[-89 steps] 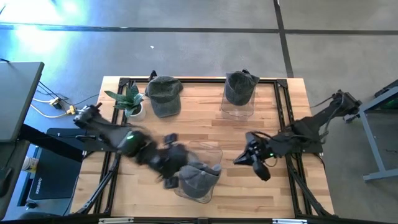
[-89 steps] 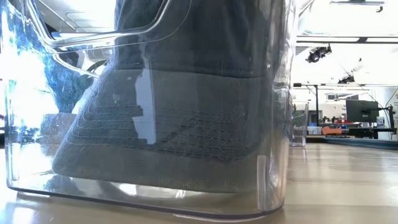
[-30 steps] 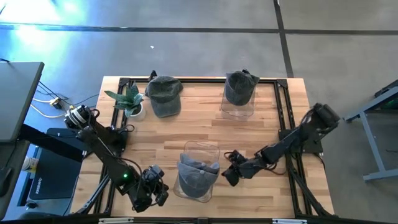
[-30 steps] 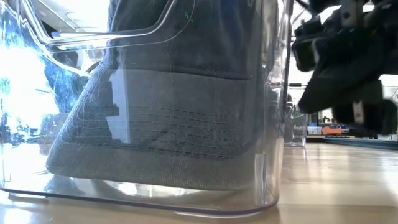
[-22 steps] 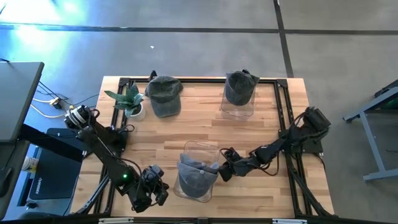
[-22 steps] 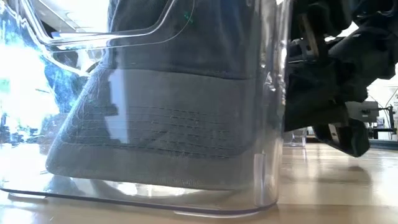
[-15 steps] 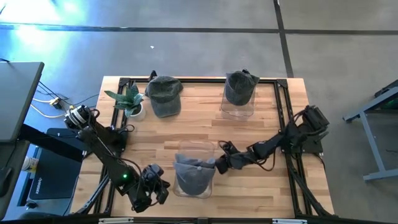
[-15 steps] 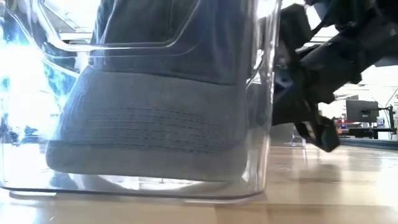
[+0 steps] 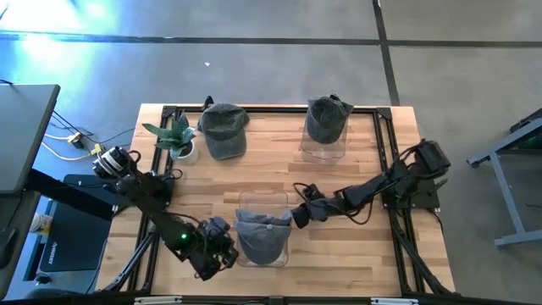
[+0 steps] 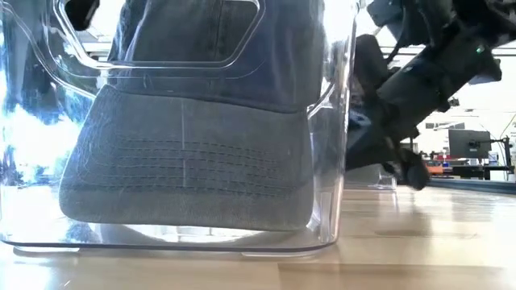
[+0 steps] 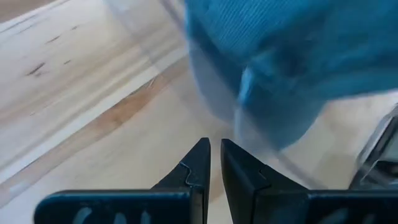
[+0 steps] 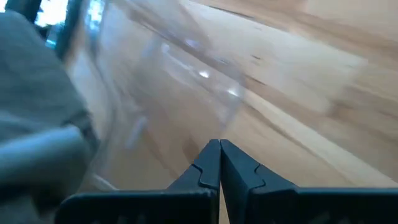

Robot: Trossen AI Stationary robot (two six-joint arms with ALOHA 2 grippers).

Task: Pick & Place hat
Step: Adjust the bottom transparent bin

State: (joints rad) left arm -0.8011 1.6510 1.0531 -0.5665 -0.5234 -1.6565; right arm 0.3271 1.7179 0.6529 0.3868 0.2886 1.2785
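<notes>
A grey hat lies inside a clear container at the table's front middle; in the low view the hat rests brim down on the container's floor. My right gripper is shut at the container's right wall. My left gripper is shut by the container's near left corner. A second grey hat lies on the table at the far left. A third hat sits in another clear container at the far right. My left gripper points slanting down at the container's near left corner; I cannot tell whether its fingertips touch the wall. My right gripper has its shut fingertips against the container's right wall, slanting down from the table's right. The container stands flat on the table.
A small potted plant stands at the far left beside the loose hat. A black frame runs along the table's edges. Bare wood lies at the front right and between the near and far containers.
My right gripper has swung toward the table's left and far edges against the container's right wall, and the container with its hat has slid a little to the left and far. My left gripper has moved toward the container's near left corner and sunk a lot.
</notes>
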